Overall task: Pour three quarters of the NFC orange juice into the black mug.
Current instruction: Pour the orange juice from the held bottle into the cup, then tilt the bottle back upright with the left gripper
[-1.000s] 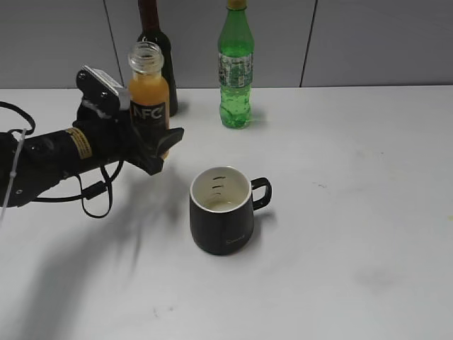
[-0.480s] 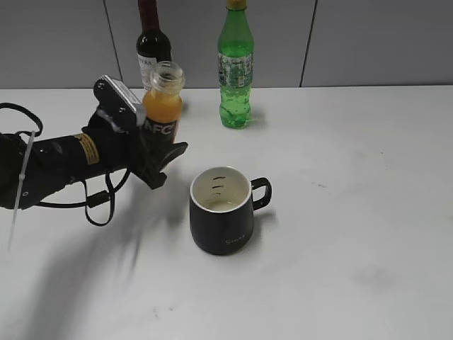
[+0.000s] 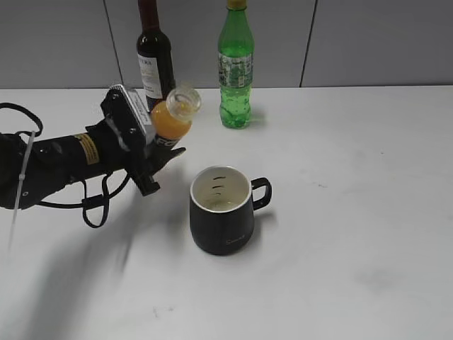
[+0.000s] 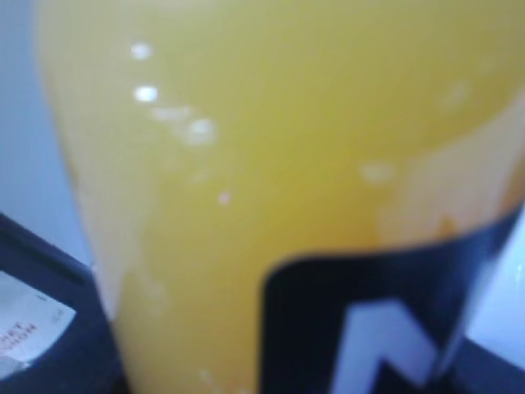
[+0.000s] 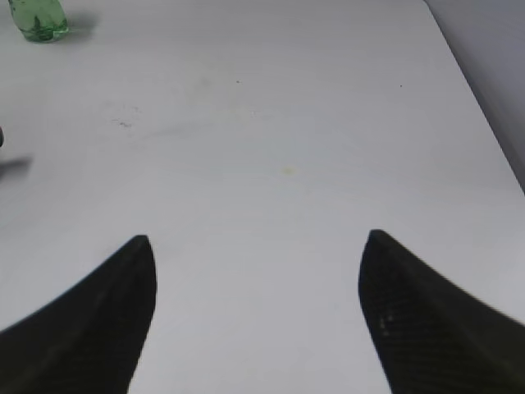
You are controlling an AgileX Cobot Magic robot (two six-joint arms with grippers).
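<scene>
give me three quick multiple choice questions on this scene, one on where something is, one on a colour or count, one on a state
1. Where does the green bottle stand?
A. at the back of the table
B. inside the mug
C. in the right gripper

2. How many bottles are in the exterior view?
A. one
B. three
C. five

3. How is the juice bottle held?
A. upright on the table
B. tilted, mouth toward the black mug
C. lying flat beside the mug

Answers
1. A: it stands near the wall beside the dark wine bottle.
2. B: juice, wine and green.
3. B: the left gripper grips it tilted; no juice leaves yet.
</scene>
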